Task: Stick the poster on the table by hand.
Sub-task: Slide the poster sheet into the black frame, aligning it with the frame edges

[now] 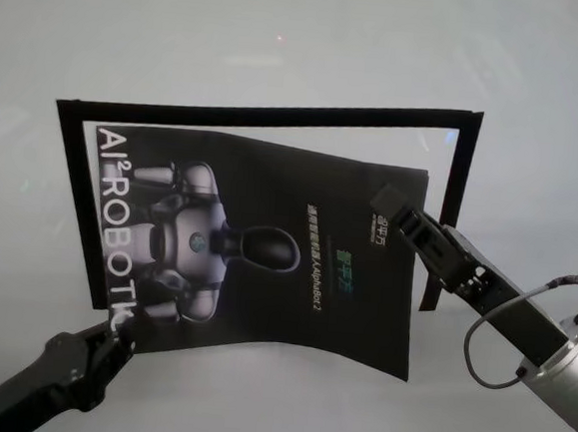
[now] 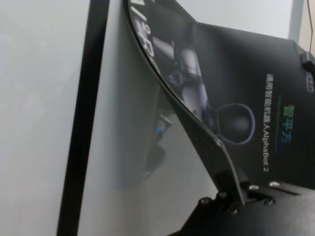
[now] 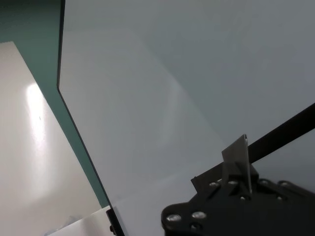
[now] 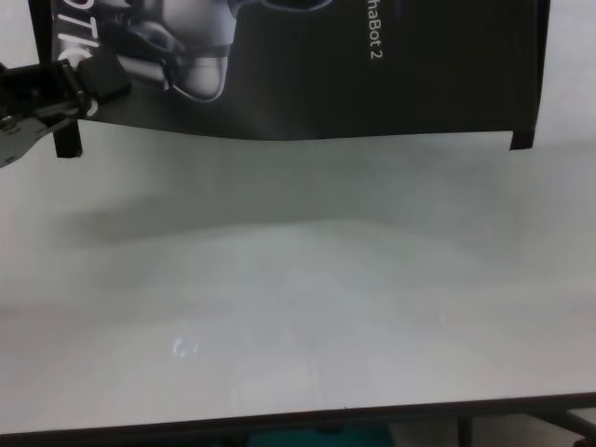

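The poster (image 1: pixel 267 244) is a glossy black sheet with a grey robot picture and white lettering. It hangs slightly bowed above the white table (image 1: pixel 283 35). My left gripper (image 1: pixel 114 337) is shut on its near left corner, and the sheet curves up from those fingers (image 2: pixel 231 191) in the left wrist view. My right gripper (image 1: pixel 388 206) is shut on the far right edge. The right wrist view shows a thin corner of the poster (image 3: pixel 238 152) pinched there. In the chest view the poster (image 4: pixel 372 84) casts a shadow on the table (image 4: pixel 298 279), with the left gripper (image 4: pixel 88 84) at its corner.
Narrow black tape strips frame the spot on the table: a far strip (image 1: pixel 277 113), a left strip (image 1: pixel 70 199) and a right strip (image 1: pixel 449 219). The table's dark front edge (image 4: pixel 298 421) runs close to me. My right arm's silver forearm (image 1: pixel 568 358) reaches in from the right.
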